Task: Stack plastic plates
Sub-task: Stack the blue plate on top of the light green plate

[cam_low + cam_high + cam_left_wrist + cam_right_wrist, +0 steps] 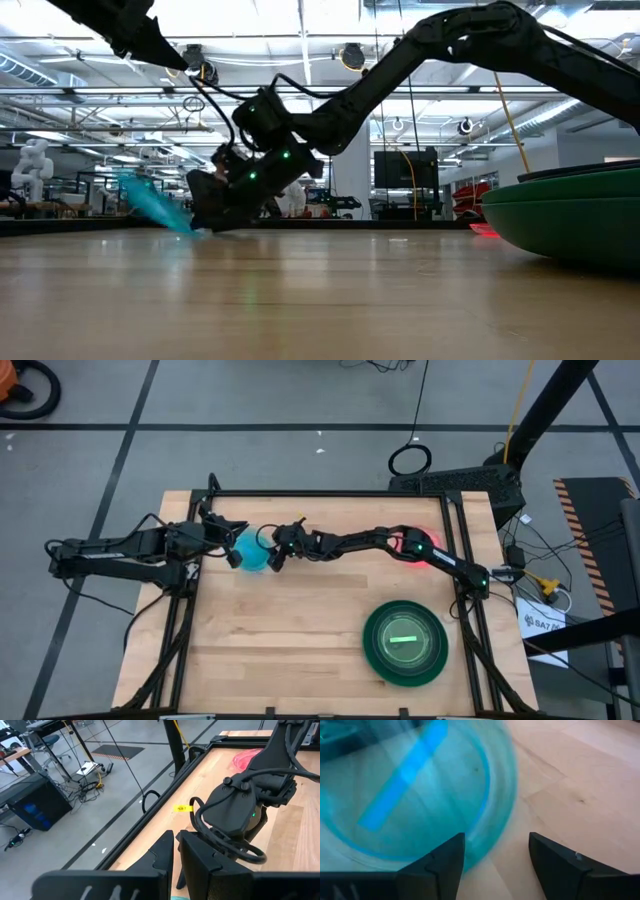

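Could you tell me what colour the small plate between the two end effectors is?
Translucent blue plate; the right wrist view shows it best.

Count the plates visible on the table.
3 distinct: a blue plate tilted between both tools at the far left, a pink plate under the right arm, and a green stack front right, likely hiding more.

A translucent blue plate [251, 550] is showing left of centre, a dark green stack [405, 642] lower right, a pink plate [418, 547] glowing on the pale wooden counter [290, 630].
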`<act>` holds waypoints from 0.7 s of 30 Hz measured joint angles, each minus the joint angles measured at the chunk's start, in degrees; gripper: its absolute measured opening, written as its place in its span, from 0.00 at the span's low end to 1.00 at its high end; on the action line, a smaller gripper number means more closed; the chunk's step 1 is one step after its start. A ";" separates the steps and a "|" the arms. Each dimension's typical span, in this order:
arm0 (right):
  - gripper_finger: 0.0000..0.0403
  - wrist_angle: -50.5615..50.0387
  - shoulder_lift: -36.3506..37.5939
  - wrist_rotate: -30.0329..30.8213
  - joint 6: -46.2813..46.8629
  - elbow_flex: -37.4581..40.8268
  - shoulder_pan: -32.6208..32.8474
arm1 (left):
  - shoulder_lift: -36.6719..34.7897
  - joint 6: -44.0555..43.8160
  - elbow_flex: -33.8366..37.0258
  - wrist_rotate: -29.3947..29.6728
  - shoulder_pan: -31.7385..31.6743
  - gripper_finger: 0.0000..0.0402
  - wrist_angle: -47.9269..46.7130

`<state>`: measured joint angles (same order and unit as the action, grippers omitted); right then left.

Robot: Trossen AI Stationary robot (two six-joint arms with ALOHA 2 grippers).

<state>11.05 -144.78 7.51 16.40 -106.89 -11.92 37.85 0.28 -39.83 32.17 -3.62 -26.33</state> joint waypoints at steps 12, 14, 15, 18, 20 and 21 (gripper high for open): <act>0.48 3.29 -0.47 -7.55 -1.33 0.02 0.12 | 0.00 -0.05 0.00 -0.02 0.00 0.10 0.02; 0.47 3.57 -0.47 -8.33 -1.89 0.02 0.25 | 0.00 -0.06 0.00 -0.03 0.00 0.10 0.02; 0.46 3.65 -0.47 -8.57 -1.95 0.02 0.26 | 0.02 -0.06 0.00 -0.03 0.00 0.10 0.02; 0.43 3.91 -0.47 -8.44 -2.01 0.02 0.16 | 0.00 -0.08 0.00 -0.03 0.00 0.10 0.00; 0.40 4.11 -0.47 -8.22 -2.10 0.02 0.09 | 0.00 -0.08 0.00 -0.03 0.00 0.10 0.02; 0.39 4.09 -0.47 -8.06 -2.12 0.02 0.09 | 0.00 -0.08 0.00 -0.03 0.00 0.10 0.02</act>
<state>15.14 -145.25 -0.55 14.29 -106.87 -11.84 37.85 0.21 -39.83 32.14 -3.62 -26.30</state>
